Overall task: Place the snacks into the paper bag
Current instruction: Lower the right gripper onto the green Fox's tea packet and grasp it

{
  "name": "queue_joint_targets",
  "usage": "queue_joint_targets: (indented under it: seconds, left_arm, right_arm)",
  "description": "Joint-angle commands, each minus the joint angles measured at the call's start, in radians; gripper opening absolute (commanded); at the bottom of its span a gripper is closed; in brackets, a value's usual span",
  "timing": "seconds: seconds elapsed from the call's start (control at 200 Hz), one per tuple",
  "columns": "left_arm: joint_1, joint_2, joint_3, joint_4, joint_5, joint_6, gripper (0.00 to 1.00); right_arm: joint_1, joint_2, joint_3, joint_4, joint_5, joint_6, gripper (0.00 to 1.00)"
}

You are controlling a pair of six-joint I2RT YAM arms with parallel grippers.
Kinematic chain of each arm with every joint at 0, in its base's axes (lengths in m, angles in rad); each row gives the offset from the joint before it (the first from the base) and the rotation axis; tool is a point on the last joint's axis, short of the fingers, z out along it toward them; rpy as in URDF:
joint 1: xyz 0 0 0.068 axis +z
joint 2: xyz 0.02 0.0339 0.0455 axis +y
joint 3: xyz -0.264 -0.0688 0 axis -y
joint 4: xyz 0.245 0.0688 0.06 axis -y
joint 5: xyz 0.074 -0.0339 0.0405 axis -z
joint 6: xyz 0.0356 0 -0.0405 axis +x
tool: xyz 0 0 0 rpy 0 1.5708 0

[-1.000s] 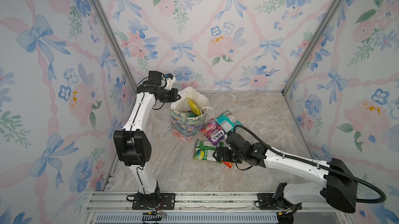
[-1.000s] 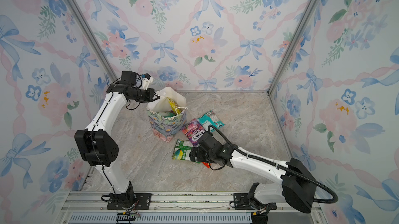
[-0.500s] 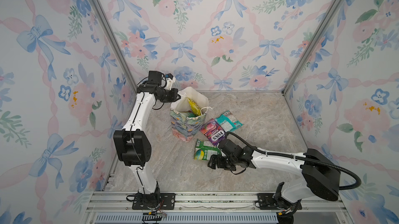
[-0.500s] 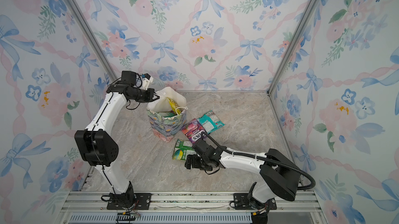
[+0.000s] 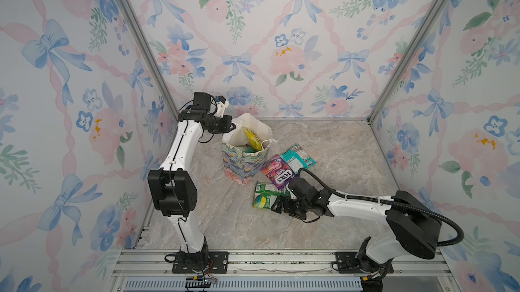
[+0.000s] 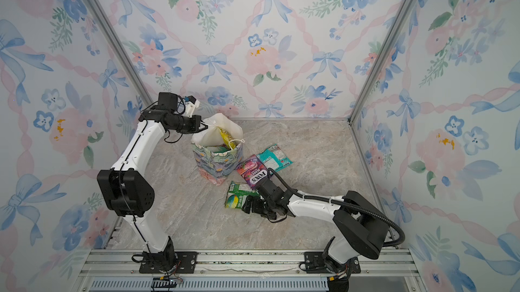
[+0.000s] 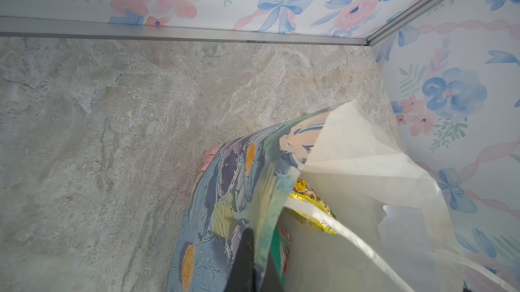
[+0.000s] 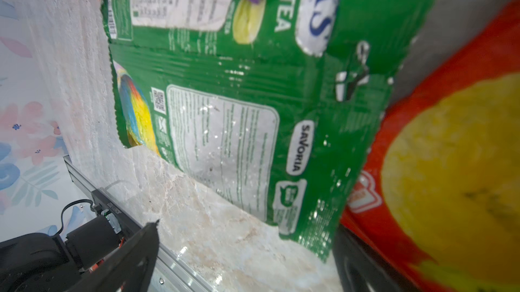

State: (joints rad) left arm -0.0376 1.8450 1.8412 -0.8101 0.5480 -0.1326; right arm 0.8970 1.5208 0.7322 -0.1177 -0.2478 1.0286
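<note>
Left hand (image 5: pixel 233 127) grips the paper bag (image 5: pixel 239 165) rim; right hand (image 5: pixel 277 205) (released, jaws wide) should straddle the green packet (image 5: pixel 264 197) edge squarely before closing.

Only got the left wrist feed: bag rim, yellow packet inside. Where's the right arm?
Observer: The right end effector is low beside the green packet, open.
Operator: Gripping it?
Observer: No. In the right wrist view the green packet lies flat, jaws wide apart.
Operator: Which packets are loose?
Observer: Green, purple and teal lie beside the bag in both top views. A red packet shows only in the right wrist view.
</note>
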Motion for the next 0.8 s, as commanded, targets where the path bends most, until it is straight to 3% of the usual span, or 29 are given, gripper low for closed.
queue_joint_targets:
  seconds: [0.0, 0.27, 0.44, 0.525, 0.62, 0.795]
  left_arm:
    - [0.004, 0.002, -0.008, -0.005, 0.018, -0.002, 0.0]
    - [0.004, 0.006, -0.009, -0.005, 0.018, -0.003, 0.0]
    - [0.004, 0.002, -0.01, -0.006, 0.018, -0.001, 0.0]
    - [0.004, 0.003, -0.01, -0.006, 0.018, -0.001, 0.0]
    - [0.004, 0.001, -0.01, -0.006, 0.018, -0.001, 0.0]
    - [0.004, 0.001, -0.01, -0.004, 0.018, -0.001, 0.0]
  right_arm:
    - [-0.032, 0.017, -0.023, 0.022, 0.031, 0.011, 0.98]
    - [-0.055, 0.056, -0.025, 0.099, 0.05, 0.037, 0.98]
    - [-0.054, 0.102, -0.003, 0.135, 0.05, 0.045, 0.92]
    - [-0.055, 0.116, 0.001, 0.151, 0.047, 0.047, 0.82]
    - [-0.055, 0.121, 0.004, 0.146, 0.055, 0.047, 0.63]
    - [-0.055, 0.128, 0.009, 0.132, 0.064, 0.046, 0.44]
